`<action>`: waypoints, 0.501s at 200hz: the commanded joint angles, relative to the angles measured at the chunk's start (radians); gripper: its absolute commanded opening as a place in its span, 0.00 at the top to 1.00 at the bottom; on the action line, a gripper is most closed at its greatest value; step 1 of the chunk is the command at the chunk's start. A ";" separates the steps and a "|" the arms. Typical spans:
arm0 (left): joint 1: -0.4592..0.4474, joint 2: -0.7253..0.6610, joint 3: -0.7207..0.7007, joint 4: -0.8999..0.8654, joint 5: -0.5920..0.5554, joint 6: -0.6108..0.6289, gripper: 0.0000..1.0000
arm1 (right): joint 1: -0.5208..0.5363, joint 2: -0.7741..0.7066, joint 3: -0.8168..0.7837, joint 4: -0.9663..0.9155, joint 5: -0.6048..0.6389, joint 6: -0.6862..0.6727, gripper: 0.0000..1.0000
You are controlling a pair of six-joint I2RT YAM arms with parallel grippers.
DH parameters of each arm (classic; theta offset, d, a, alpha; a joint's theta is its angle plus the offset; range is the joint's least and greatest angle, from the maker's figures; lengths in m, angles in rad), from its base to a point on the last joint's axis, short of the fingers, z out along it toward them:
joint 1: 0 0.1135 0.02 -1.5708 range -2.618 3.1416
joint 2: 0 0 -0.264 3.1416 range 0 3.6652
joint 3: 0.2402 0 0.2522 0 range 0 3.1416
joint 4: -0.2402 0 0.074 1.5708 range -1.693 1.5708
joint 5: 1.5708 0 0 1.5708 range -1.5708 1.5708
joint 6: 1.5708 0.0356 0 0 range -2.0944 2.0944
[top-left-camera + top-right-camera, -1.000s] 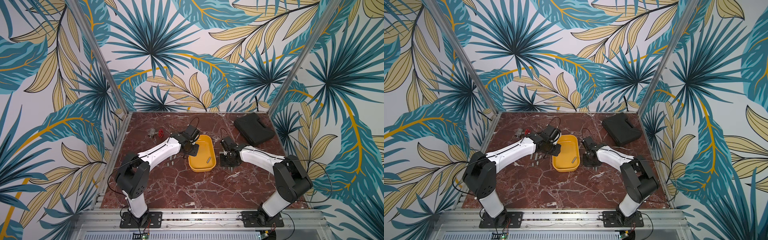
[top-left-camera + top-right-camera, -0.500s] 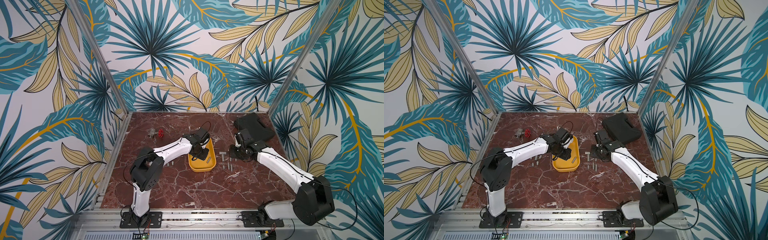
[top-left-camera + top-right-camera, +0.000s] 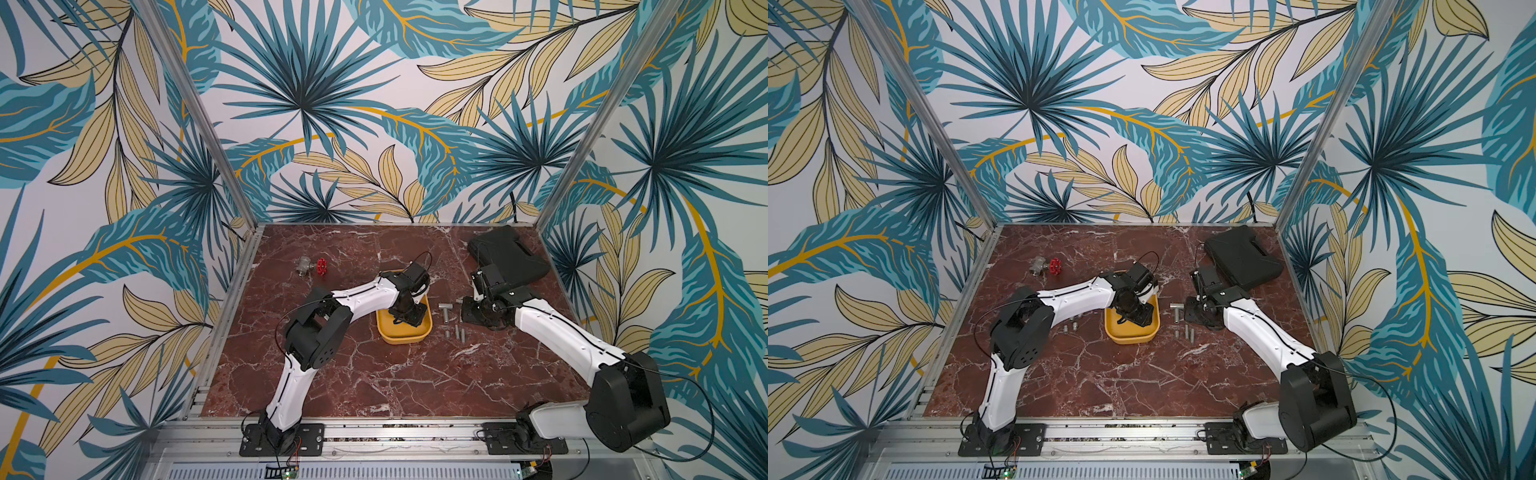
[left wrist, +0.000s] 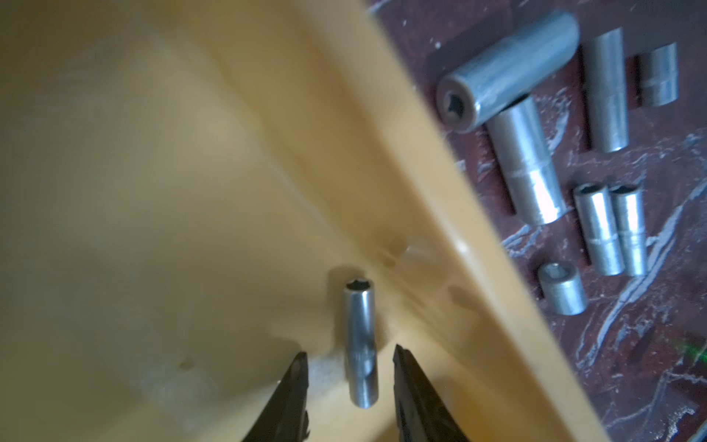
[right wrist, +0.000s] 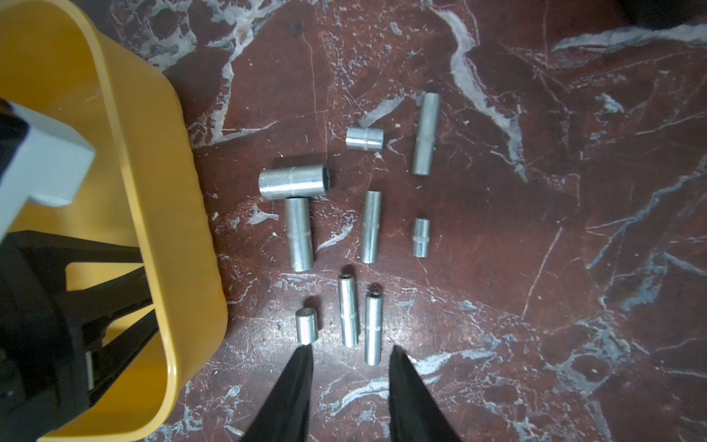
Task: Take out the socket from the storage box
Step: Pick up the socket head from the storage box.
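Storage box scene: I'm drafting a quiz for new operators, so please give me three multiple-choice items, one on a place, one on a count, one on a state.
1. Where is the left gripper? A) raised high above everything B) inside the storage box C) folded back at its base
2. How many sockets lie on the table in the right wrist view? A) two B) nine C) twenty
3. How do the left gripper's jaws stand? A) open, astride the socket B) shut on it C) shut, empty
Key: 1 B, yellow floor surrounds it; 2 B, nine lie beside the storage box; 3 A, gaps show either side of the socket.
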 commanded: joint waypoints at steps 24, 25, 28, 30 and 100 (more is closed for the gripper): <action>-0.004 0.063 0.053 0.013 -0.055 -0.014 0.61 | -0.005 -0.011 -0.038 -0.002 -0.011 0.014 0.64; -0.004 0.063 0.054 0.012 -0.058 -0.014 0.61 | -0.005 -0.011 -0.038 -0.002 -0.011 0.014 0.64; -0.004 0.067 0.056 0.007 -0.063 -0.014 0.62 | -0.006 -0.011 -0.040 -0.002 -0.012 0.015 0.64; -0.004 0.070 0.058 0.003 -0.068 -0.014 0.62 | -0.005 -0.011 -0.041 0.000 -0.012 0.016 0.64; -0.003 0.092 0.057 -0.130 -0.227 -0.011 0.82 | -0.005 -0.004 -0.050 0.009 -0.024 0.017 0.66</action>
